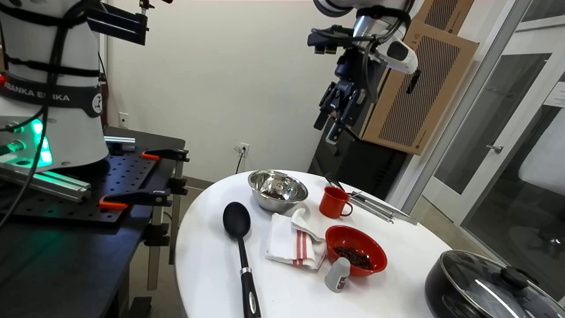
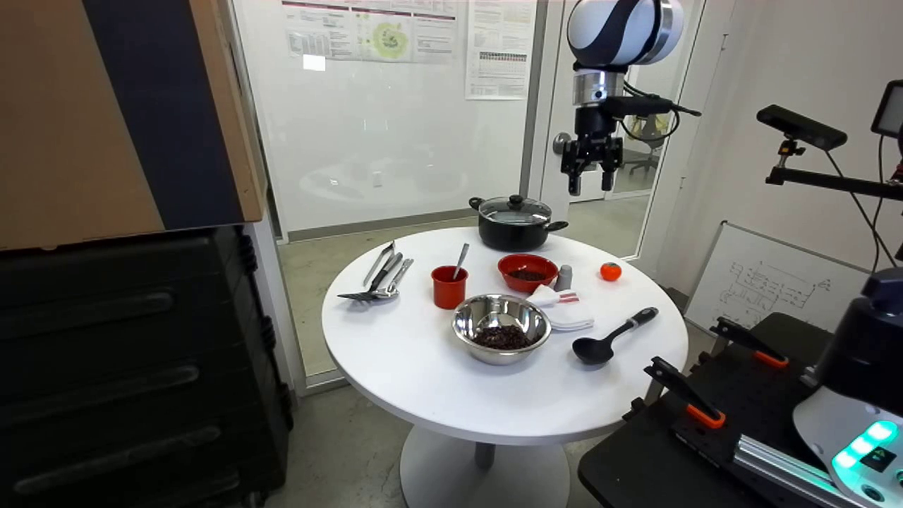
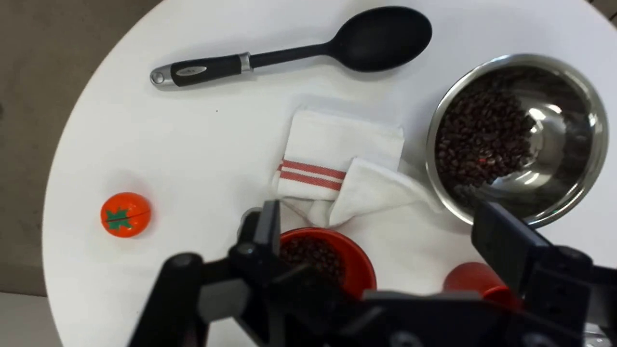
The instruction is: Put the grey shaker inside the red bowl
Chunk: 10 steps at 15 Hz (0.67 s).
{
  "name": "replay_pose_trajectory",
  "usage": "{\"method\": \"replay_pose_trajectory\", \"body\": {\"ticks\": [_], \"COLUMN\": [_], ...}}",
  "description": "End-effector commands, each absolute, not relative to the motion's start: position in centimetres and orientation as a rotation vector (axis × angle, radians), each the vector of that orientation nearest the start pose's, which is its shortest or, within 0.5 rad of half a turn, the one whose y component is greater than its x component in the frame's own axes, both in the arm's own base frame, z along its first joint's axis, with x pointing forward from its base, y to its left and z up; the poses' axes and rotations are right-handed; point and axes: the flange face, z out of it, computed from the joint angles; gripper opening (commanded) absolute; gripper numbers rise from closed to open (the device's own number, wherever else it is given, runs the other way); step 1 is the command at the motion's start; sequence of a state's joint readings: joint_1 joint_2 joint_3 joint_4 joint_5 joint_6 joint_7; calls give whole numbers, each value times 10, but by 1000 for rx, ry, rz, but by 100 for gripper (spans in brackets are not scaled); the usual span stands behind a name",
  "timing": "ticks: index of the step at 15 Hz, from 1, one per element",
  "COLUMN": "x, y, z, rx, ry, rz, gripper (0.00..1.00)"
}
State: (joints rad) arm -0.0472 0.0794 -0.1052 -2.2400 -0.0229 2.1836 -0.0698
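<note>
Grey shaker (image 1: pixel 338 274) stands beside the red bowl (image 1: pixel 358 239)

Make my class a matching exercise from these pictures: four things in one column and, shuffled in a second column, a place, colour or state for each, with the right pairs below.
1. shaker
2. mug
3. pot
4. pincer

A. covered by a lid
B. open, holding nothing
C. grey, beside the red bowl
D. red, with a silvery utensil sticking out

Right pairs: 1-C; 2-D; 3-A; 4-B
</note>
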Motion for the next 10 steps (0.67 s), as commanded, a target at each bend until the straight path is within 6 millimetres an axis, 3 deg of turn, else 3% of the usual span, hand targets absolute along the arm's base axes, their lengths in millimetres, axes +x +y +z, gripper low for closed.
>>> {"method": "replay_pose_trajectory", "body": {"ticks": [1, 6, 10], "x": [515, 509, 507], "y": [-99, -151, -192], "z": [298, 271, 252], "rx": [-3185, -3182, -3171], "ry": [388, 740, 876], "rz": [163, 269, 328], "gripper": [100, 100, 100]}}
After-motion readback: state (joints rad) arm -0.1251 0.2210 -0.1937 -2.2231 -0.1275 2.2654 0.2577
